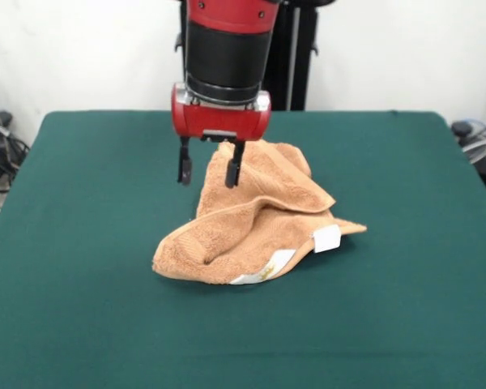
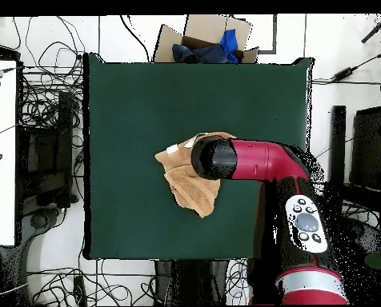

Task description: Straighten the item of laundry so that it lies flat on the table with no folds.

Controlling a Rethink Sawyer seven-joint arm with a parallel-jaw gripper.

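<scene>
The orange-tan towel [image 1: 255, 219] lies crumpled and folded over itself near the middle of the green table [image 1: 81, 243]. Its white square tag [image 1: 326, 237] and white label strip [image 1: 265, 268] show at the near right hem. My gripper [image 1: 210, 168] hangs above the towel's far left corner, open and empty; one finger [image 1: 235, 168] is in front of the cloth, the other [image 1: 184, 166] over bare table. In the overhead view the arm's wrist [image 2: 218, 158] hides the gripper and part of the towel [image 2: 190, 185], which lies on the table [image 2: 130, 104].
A cardboard box with blue cloth [image 2: 206, 44] stands beyond the table's far edge in the overhead view. Cables [image 2: 46, 112] lie on the floor around the table. The black pedestal [image 1: 300, 49] stands behind the table.
</scene>
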